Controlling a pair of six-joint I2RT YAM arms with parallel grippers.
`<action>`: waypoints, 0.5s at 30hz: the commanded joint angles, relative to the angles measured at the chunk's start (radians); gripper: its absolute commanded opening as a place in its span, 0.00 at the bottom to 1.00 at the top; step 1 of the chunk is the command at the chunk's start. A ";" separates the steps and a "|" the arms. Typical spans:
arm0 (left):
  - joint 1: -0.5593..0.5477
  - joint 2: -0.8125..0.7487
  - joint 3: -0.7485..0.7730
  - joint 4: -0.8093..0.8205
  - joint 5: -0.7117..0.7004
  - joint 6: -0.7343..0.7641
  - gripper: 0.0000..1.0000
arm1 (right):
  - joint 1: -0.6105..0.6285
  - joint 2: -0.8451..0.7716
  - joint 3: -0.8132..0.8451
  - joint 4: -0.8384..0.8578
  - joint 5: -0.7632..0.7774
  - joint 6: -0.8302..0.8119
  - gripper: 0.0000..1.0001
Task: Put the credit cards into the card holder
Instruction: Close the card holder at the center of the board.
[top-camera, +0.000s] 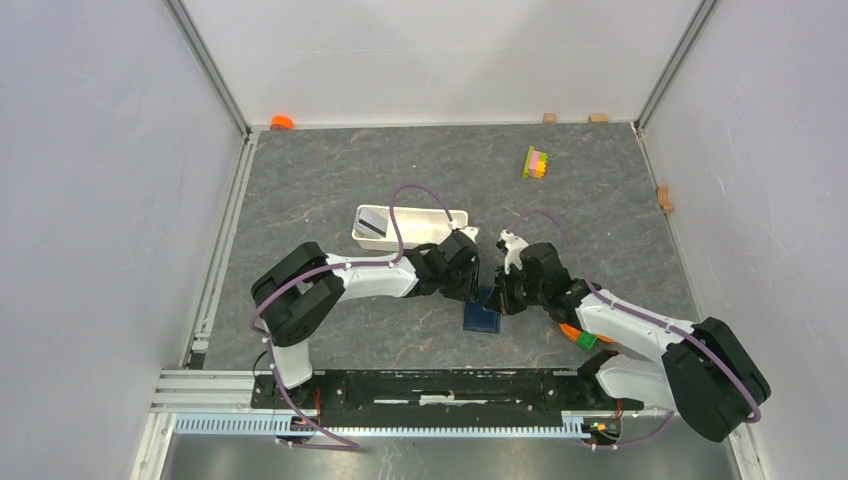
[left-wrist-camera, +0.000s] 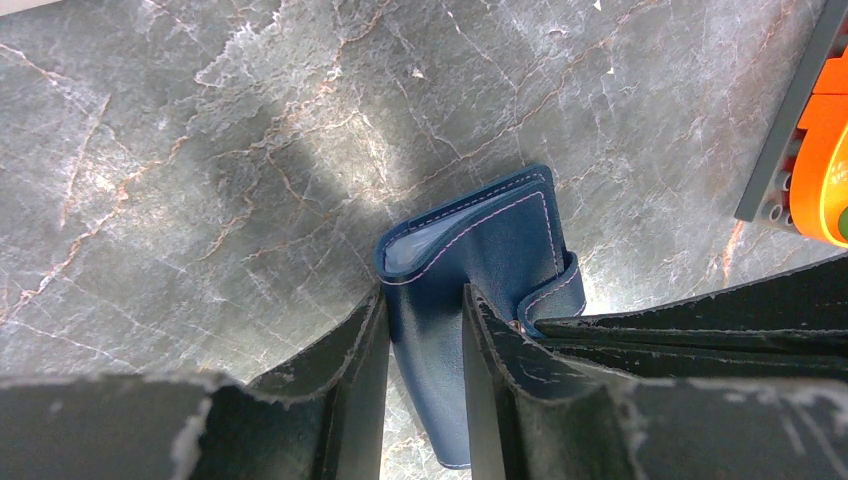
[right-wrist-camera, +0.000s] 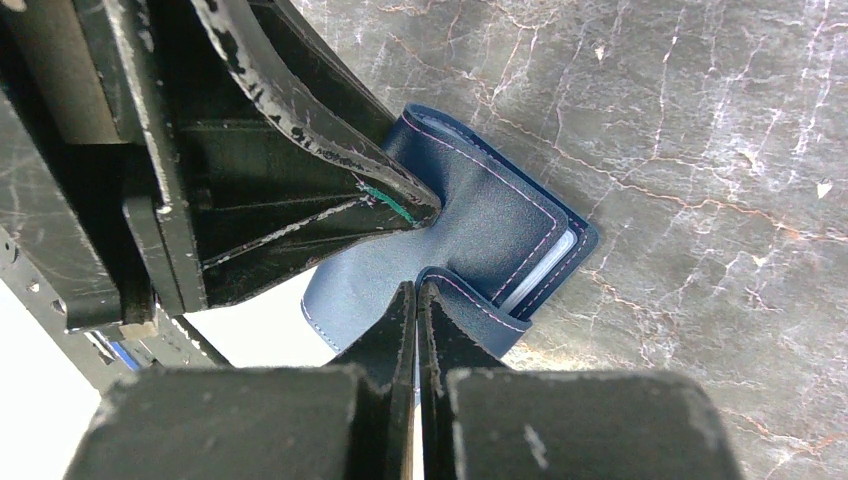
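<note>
Table (top-camera: 320, 170) — both pincers (left-wrist-camera: 422, 300) (right-wrist-camera: 416, 292) apparently clamp card holder (left-wrist-camera: 500, 240).

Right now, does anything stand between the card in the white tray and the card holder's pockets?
Yes. The card holder is folded over, cover outward, so its pockets are covered. The left hand grips it and the right hand pinches its strap. The card lies in the tray beyond the left arm.

A long white tray (top-camera: 452, 213) sits mid-table (top-camera: 330, 170). A yellow-pink-green block stack (top-camera: 537, 162) stands toward the far right. A small orange piece (top-camera: 281, 122) lies at the far left corner, and small wooden blocks (top-camera: 549, 117) dot the far edge.
</note>
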 joint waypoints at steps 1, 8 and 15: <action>-0.015 0.113 -0.052 -0.097 -0.041 0.047 0.35 | 0.046 0.013 -0.007 0.128 -0.103 0.047 0.00; -0.016 0.116 -0.051 -0.098 -0.042 0.048 0.35 | 0.051 0.008 -0.005 0.128 -0.115 0.048 0.00; -0.016 0.119 -0.049 -0.098 -0.041 0.049 0.35 | 0.059 0.002 -0.005 0.131 -0.120 0.053 0.00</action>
